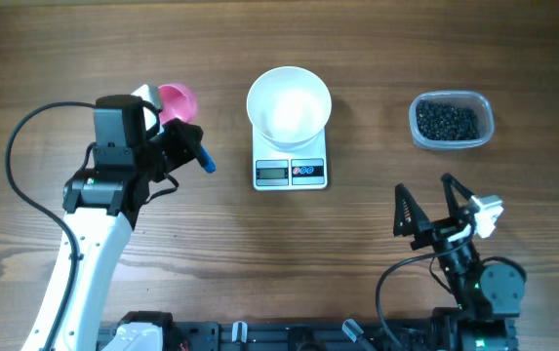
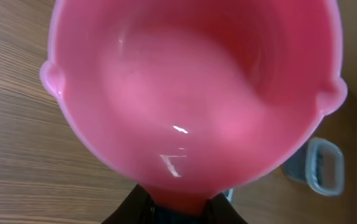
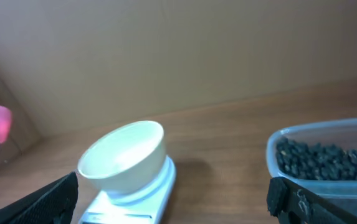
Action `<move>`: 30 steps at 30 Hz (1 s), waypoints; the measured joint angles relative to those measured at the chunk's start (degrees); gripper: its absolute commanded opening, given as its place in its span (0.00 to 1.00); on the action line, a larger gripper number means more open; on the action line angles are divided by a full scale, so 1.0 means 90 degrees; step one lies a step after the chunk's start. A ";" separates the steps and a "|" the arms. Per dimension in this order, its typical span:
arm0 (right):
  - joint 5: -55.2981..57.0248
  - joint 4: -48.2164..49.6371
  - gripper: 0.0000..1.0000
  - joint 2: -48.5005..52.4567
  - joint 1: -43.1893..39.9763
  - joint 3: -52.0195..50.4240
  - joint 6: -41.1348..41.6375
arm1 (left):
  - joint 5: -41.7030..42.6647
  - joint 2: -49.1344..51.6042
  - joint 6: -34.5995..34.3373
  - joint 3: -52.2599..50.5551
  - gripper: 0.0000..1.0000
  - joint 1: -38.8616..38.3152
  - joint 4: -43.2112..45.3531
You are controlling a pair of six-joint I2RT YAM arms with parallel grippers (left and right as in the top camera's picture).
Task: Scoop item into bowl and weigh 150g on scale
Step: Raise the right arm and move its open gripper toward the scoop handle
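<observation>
**Bench** (image 1: pixel 377 58): brown wood grain, carries every item below.

**Kitchen scale** (image 1: pixel 291 172): small, white and square, at the centre of the bench. A grey display and two small round buttons sit on its near edge. The reading is too small to make out.

**White bowl** (image 1: pixel 289 102): round, upright, sitting on the scale's platform and covering most of it. The interior shows plain white.

**Clear plastic tub** (image 1: pixel 452 121): rounded rectangle, on the bench well to the right of the scale and apart from it.

**Black beans** (image 1: pixel 447 123): many small, shiny, round pieces lying loose inside the tub. All the beans seen are in that tub.

**Pink scoop** (image 2: pixel 190 93): round cup with a small lip at each side, its inside bare pink plastic. It is held off the bench, left of the scale and well apart from the bowl.

**Left hand** (image 1: pixel 170 132): clenched on the scoop's stem, which runs down between its dark fingers (image 2: pixel 134 208) in the left wrist view.

**Right hand** (image 1: pixel 422 187): released, its two black fingers spread wide with nothing between them. It is at the near right of the bench, below the tub, touching neither tub nor scale.
</observation>
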 measured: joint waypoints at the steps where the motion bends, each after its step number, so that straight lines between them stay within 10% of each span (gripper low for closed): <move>1: -0.0012 -0.0058 1.00 0.0119 0.0000 0.0189 0.0041 | 0.0075 0.0000 -0.0027 0.0000 0.17 0.0002 0.0022; 14: -0.2370 -0.1800 1.00 0.5644 -0.0005 0.5316 -0.0109 | 0.1710 -0.0005 -0.1069 0.0002 0.14 0.0372 0.0787; 19: -0.3524 -0.1175 0.83 0.6579 0.0007 0.5425 0.0622 | 0.1892 -0.0005 -0.1817 0.0002 0.08 0.0372 0.1086; 30: -0.2671 -0.1513 0.84 0.6873 0.2110 0.5428 0.0957 | 0.2193 -0.0005 -0.4141 0.0002 0.04 0.0372 0.1100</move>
